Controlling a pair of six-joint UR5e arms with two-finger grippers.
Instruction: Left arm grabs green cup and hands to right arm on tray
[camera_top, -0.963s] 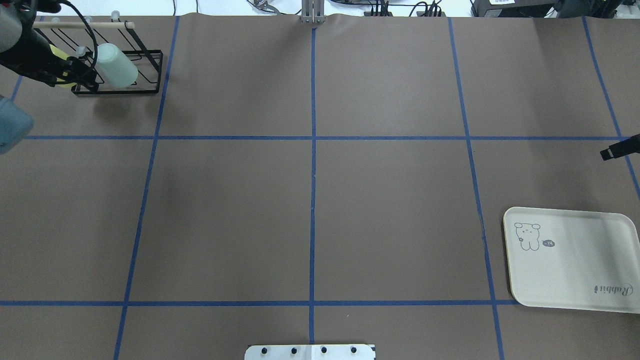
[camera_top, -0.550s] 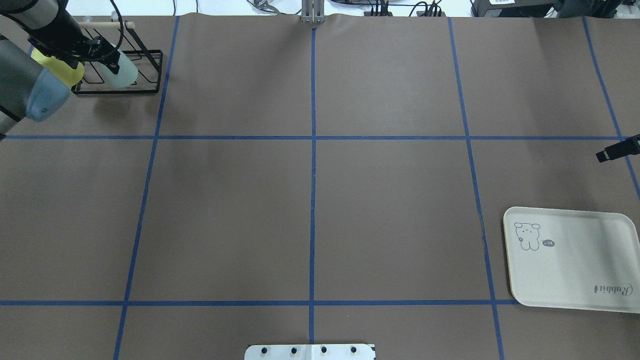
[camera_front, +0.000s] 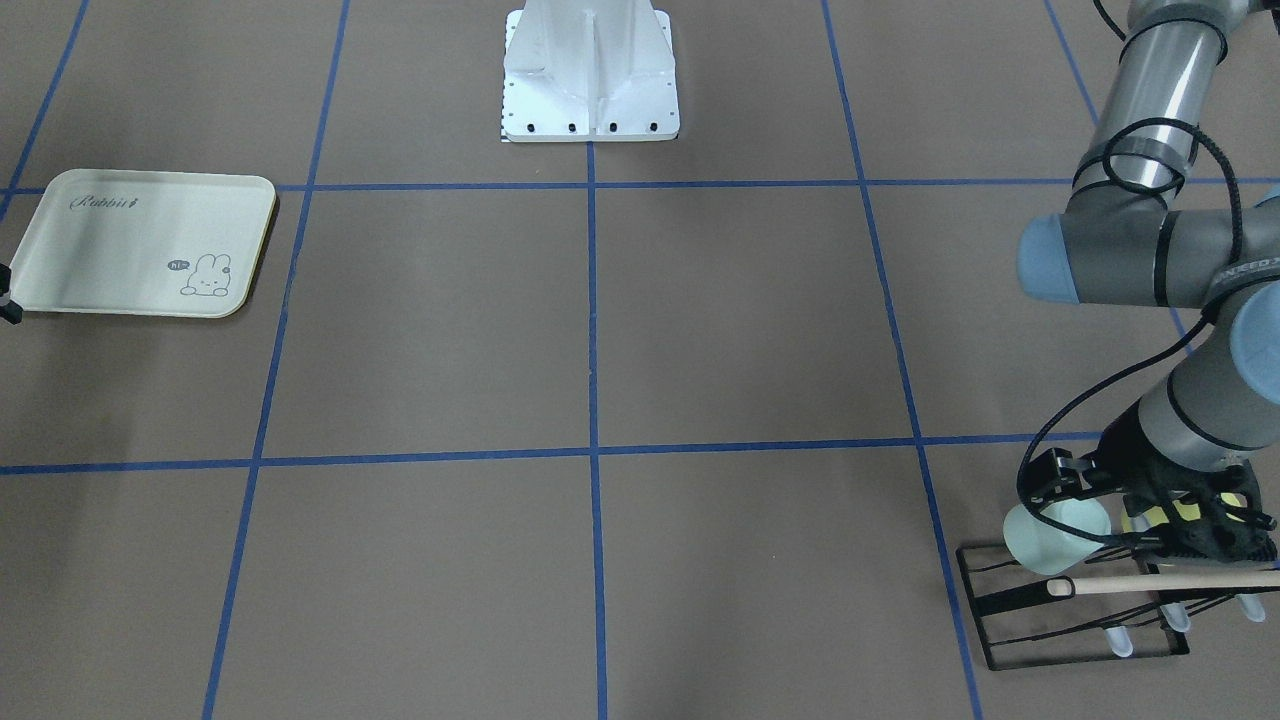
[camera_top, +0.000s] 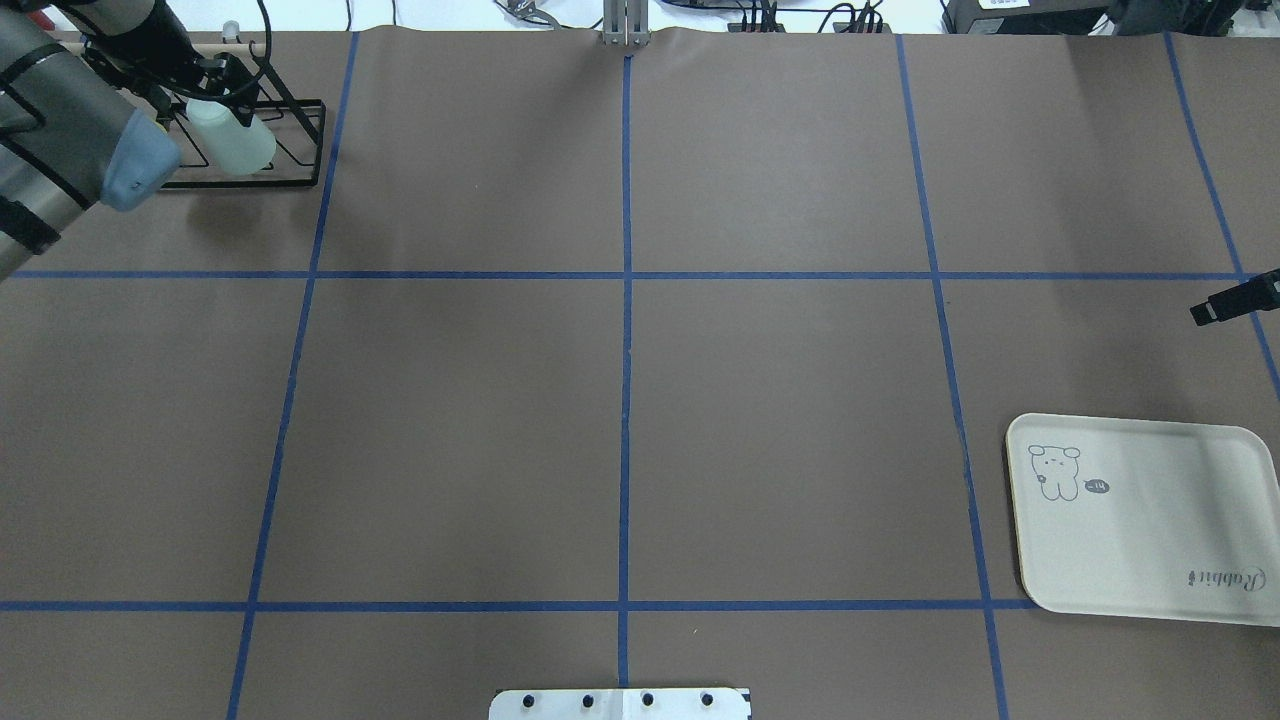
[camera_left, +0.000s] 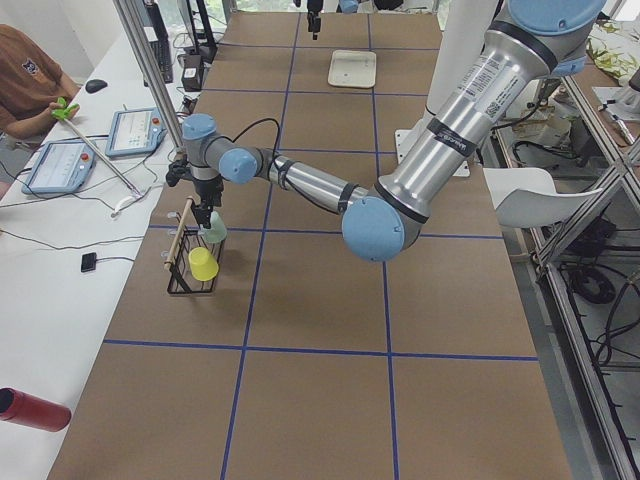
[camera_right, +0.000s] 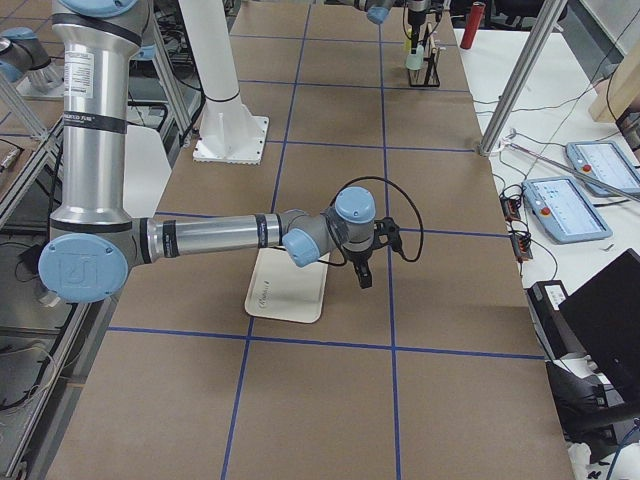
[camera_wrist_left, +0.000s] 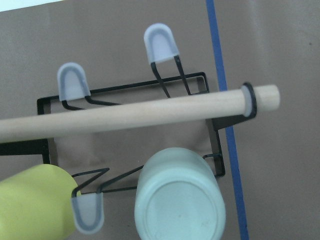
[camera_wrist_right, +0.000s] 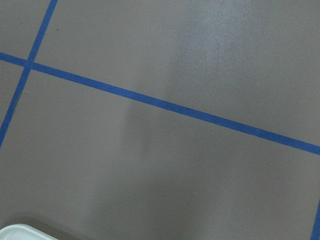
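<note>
At the overhead view's upper left, a pale mint-green plastic tumbler (camera_top: 235, 142) leans on a black wire rack (camera_top: 300, 145), with the left pincer (camera_front: 1190, 522) just above it. It is wide open, but I cannot tell how far the right pincer (camera_top: 1232, 300) is open.

Overhead and front cameras face each other, sharing tray (camera_top: 1180, 520) and wire rack (camera_top: 250, 184).

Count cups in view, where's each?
2. The green cup sits base up on a peg of the black wire rack; the yellow cup is beside it on the same rack. None seen elsewhere.
</note>
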